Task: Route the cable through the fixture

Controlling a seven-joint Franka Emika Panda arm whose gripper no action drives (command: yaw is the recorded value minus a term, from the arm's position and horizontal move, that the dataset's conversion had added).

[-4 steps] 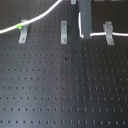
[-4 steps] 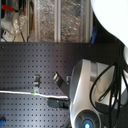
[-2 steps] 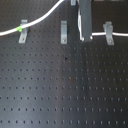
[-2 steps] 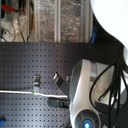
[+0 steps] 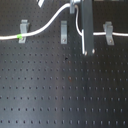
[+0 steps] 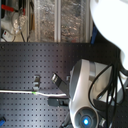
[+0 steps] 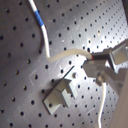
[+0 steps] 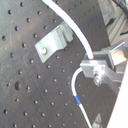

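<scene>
The white cable [image 5: 44,27] runs from the first exterior view's left edge, with its green band [image 5: 20,36] at the left fixture [image 5: 22,31]. It rises past the middle fixture [image 5: 63,31] without resting in it, up to my gripper [image 5: 74,7]. From there it drops and runs right through the right fixture [image 5: 107,33]. In the first wrist view my gripper [image 7: 98,64] is shut on the cable [image 7: 65,55] just beside a fixture [image 7: 60,93], and the blue band [image 7: 39,18] lies beyond. The second wrist view shows the same grip [image 8: 94,65].
A long grey metal bar [image 5: 86,27] hangs down from the gripper area, between the middle and right fixtures. The black pegboard [image 5: 65,90] stretches toward the near edge. In the second exterior view the white arm body [image 6: 90,95] covers the right of the board.
The grey bar's lower end reaches a little further down the first exterior view than before. The cable's shape is changed too: its left run now sits lower in that view.
</scene>
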